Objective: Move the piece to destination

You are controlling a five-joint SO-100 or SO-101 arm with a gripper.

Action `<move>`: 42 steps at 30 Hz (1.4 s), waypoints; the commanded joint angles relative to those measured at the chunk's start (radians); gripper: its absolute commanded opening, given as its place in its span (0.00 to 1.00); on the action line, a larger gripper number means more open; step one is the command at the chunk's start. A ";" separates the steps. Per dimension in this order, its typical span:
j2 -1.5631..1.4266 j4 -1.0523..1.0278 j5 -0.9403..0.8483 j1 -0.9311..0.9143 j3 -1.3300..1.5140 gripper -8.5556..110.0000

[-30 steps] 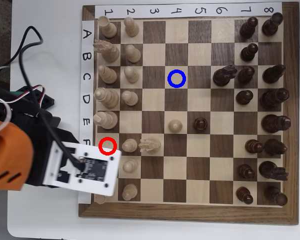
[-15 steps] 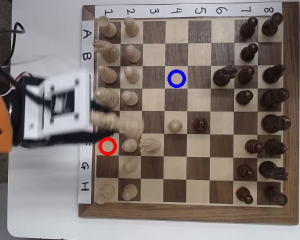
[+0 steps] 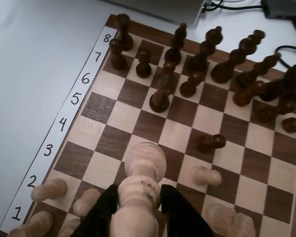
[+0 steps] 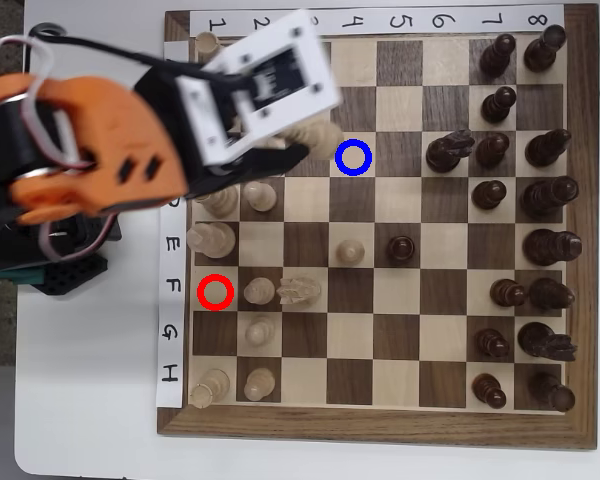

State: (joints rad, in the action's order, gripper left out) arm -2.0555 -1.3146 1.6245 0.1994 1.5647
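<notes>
End effector: we see the end effector (image 3: 138, 207) clenched on the piece (image 3: 140, 182) in the wrist view, its two black fingers (image 3: 104, 210) pressed against the turned stem on either side, the round head standing above them.

Piece: in the overhead view we find the piece (image 4: 318, 135) poking out from under the white camera board (image 4: 265, 85) on the arm, clear of the board surface as far as we can judge, and just beside the blue ring.

Destination: the blue-ringed light square (image 4: 353, 158) sits in column 4 of the chessboard (image 4: 375, 425), toward the edge labelled A, and it stands empty.

Start square: the red ring (image 4: 214, 292) near the numbered-1 edge marks a square with nothing on it.

Neighbours: pale pawns (image 4: 260, 195) crowd the near columns under the arm; a lone light pawn (image 4: 351, 250) and a dark pawn (image 4: 401, 247) stand mid-board, well apart from the ring; a dark knight (image 4: 448, 150) stands two squares beyond it.

Step, as we judge it: carry nearly done; a short travel and a lowering remain.

Risk, tilt: the hold is on a rounded stem, so we think the piece may swing and land on an edge, then topple on letting go.

Risk, aim: the arm hides much of the board beneath it, so we could set the base across a square border.

Risk, sweep: a low arm might clip the pale pawns on the way out.
</notes>
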 commanded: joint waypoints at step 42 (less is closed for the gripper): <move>0.615 0.084 0.227 -0.012 -0.192 0.07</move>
State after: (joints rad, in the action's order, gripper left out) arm -1.4358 -1.2441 1.7994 0.1963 1.4205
